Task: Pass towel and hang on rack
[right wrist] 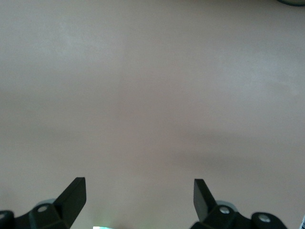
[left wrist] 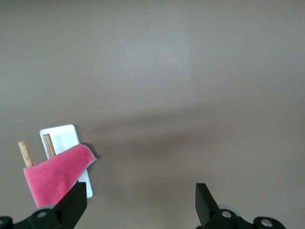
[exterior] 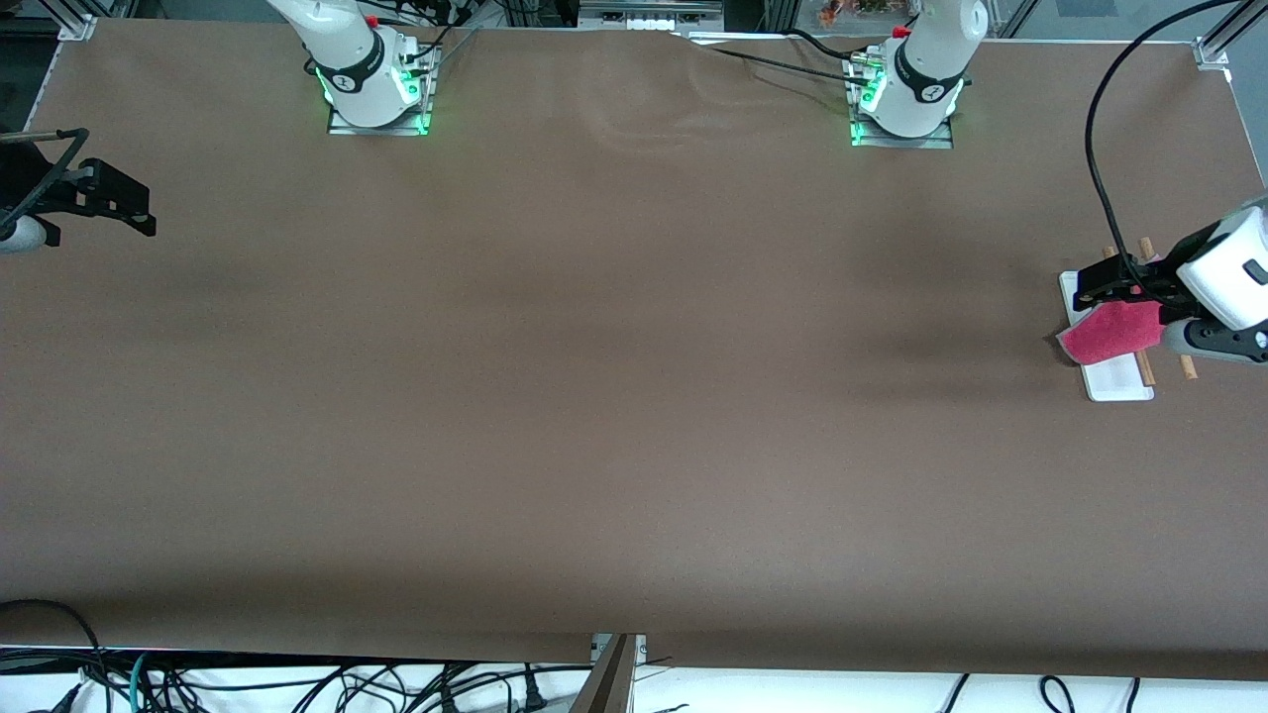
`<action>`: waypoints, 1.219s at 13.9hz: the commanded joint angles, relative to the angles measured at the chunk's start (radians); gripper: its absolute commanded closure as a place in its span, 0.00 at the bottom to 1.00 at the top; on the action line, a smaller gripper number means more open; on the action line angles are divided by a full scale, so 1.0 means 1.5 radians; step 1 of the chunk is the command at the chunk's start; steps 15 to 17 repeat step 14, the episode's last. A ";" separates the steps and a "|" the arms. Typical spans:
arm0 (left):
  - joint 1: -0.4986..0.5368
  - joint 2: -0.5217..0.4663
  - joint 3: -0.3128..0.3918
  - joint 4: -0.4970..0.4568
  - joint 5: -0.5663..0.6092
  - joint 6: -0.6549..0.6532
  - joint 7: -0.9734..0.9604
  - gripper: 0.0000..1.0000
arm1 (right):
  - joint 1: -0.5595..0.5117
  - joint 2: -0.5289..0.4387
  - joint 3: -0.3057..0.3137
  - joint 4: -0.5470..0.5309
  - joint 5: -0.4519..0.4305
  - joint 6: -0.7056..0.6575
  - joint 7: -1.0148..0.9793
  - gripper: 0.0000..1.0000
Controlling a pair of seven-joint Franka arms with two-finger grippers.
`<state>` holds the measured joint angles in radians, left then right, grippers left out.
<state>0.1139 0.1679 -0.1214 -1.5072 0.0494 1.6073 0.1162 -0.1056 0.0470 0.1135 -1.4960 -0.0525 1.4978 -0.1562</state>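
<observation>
We see the towel [exterior: 1111, 332] draped pink side up over the rods of the rack [exterior: 1117, 381], at the left arm's end of the table; it is free of both sets of jaws, and in the left wrist view it lies just off to one side of the left gripper [left wrist: 140, 202], beside one finger [left wrist: 71, 205] rather than between the two; those jaws stand wide apart and released, with only bare table [exterior: 614, 396] showing in the gap; in the front view the left gripper [exterior: 1117, 282] hangs over the rack, above the end of the towel farther from the camera; the rack's white base holds the two wooden rods, whose tips stick out past the cloth at both ends, and the towel covers their middle stretch, so we cannot see how it sits on them underneath; the gripper body also covers part of the base and of the rods; the dark side of the towel is out of sight; the right gripper [exterior: 119, 203] waits at the right arm's end of the table, well apart from the towel, its jaws [right wrist: 139, 198] likewise spread and released over bare brown surface; most of that arm is cut off by the edge of the front view.
</observation>
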 commanded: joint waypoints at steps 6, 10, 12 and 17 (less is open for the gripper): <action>-0.075 -0.116 0.087 -0.171 -0.033 0.105 -0.010 0.00 | -0.007 0.000 0.001 0.005 0.009 -0.004 -0.002 0.00; -0.076 -0.117 0.084 -0.172 -0.022 0.104 -0.011 0.00 | -0.007 0.000 0.001 0.005 0.008 -0.001 -0.002 0.00; -0.077 -0.117 0.084 -0.172 -0.020 0.106 -0.010 0.00 | -0.007 0.000 0.001 0.005 0.008 0.000 -0.002 0.00; -0.077 -0.117 0.084 -0.172 -0.021 0.102 -0.009 0.00 | -0.007 0.000 0.001 0.005 0.008 0.000 -0.002 0.00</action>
